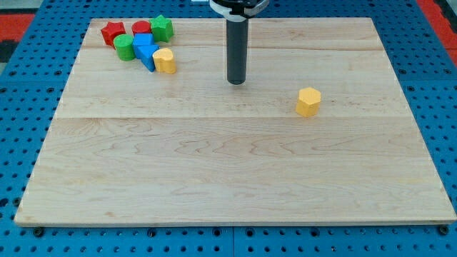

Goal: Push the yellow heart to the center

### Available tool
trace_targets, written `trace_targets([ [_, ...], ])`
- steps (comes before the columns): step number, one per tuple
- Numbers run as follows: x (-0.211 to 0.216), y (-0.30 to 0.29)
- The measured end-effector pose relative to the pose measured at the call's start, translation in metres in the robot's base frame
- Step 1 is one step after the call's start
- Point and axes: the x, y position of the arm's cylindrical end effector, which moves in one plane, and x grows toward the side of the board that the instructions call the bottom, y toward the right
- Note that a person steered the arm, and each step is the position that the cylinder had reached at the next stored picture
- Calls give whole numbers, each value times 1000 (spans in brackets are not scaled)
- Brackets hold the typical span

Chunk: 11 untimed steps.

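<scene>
The yellow heart (165,61) lies near the view's top left, at the right edge of a cluster of blocks, touching a blue block (146,53). My tip (236,81) stands on the board to the right of the heart, well apart from it, near the view's top centre. A yellow hexagon (308,101) lies alone further right of the tip.
The cluster at the top left also holds a red star (112,33), a green cylinder (124,47), a red cylinder (141,29) and a green star-like block (162,28). The wooden board (235,178) lies on a blue pegboard (21,93).
</scene>
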Motion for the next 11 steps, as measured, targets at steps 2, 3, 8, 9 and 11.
trace_targets([
  [2,-7,1],
  [3,15,-86],
  [8,-53,-116],
  [9,-37,-61],
  [11,30,-39],
])
